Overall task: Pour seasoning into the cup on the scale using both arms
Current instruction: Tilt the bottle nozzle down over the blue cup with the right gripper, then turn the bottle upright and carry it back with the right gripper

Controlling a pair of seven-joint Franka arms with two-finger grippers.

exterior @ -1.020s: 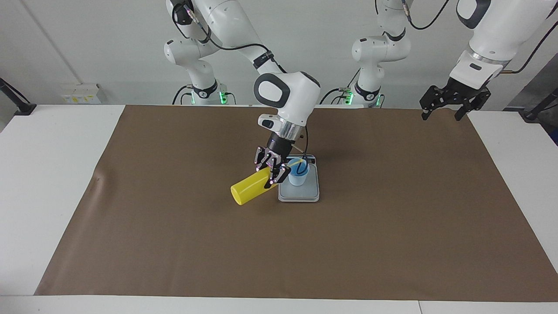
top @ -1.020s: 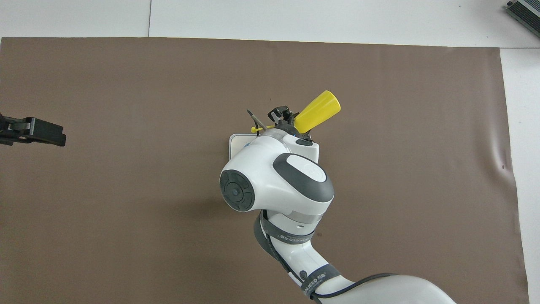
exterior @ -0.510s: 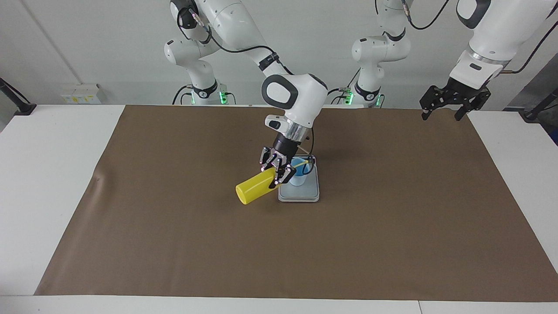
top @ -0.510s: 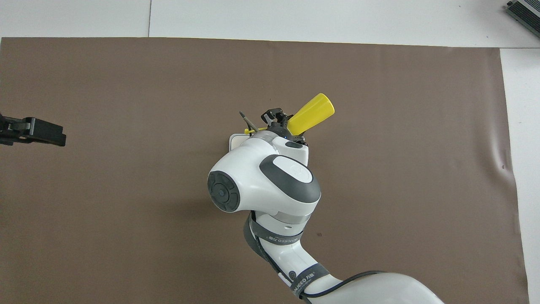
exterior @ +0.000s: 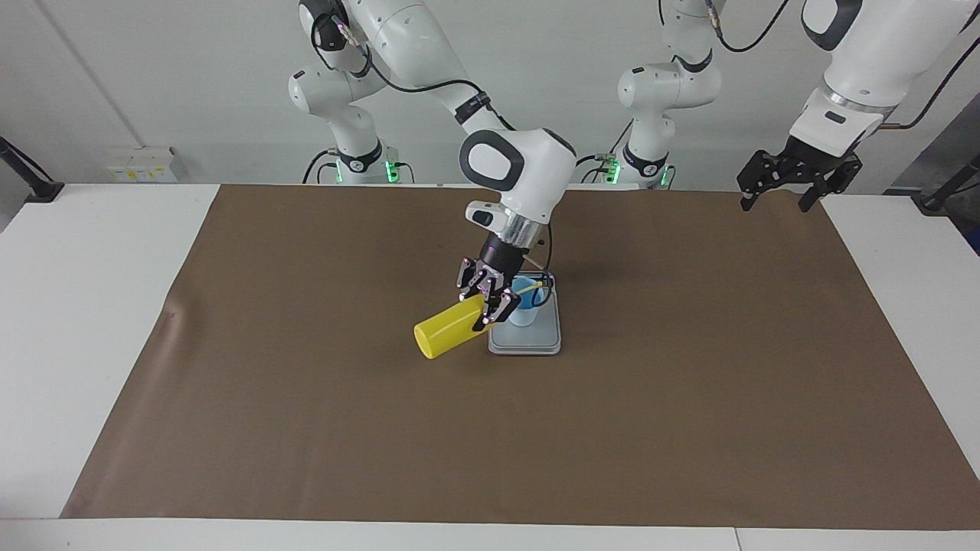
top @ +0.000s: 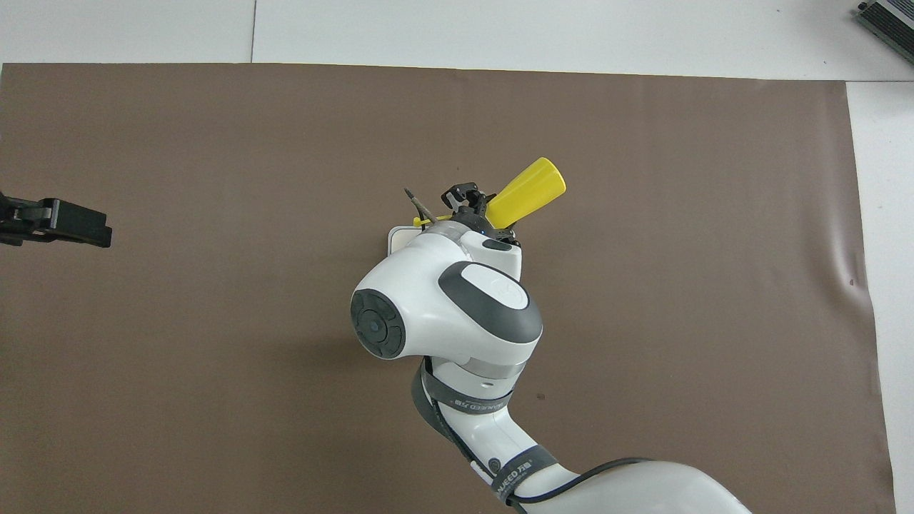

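Observation:
My right gripper [exterior: 490, 304] is shut on the yellow seasoning bottle [exterior: 446, 330]. It holds the bottle tilted on its side, nozzle end over the light blue cup [exterior: 524, 312] and base pointing toward the right arm's end of the table. The cup stands on the silver-grey scale [exterior: 528, 342] at the middle of the mat. In the overhead view the bottle [top: 530, 188] sticks out past the right gripper [top: 480, 207]. The arm hides the cup there, and only a corner of the scale [top: 398, 238] shows. My left gripper [exterior: 775, 203] waits open in the air at the left arm's end, also in the overhead view [top: 57, 223].
A brown mat [exterior: 689, 398] covers most of the white table, with a small crease [exterior: 172, 312] at the right arm's end. A grey device [top: 889, 18] lies at the table's farthest corner, off the mat.
A second ago the right arm shifted slightly, carrying the tilted bottle a little toward the cup. Over the last half second nothing has visibly moved. The left arm has stayed still.

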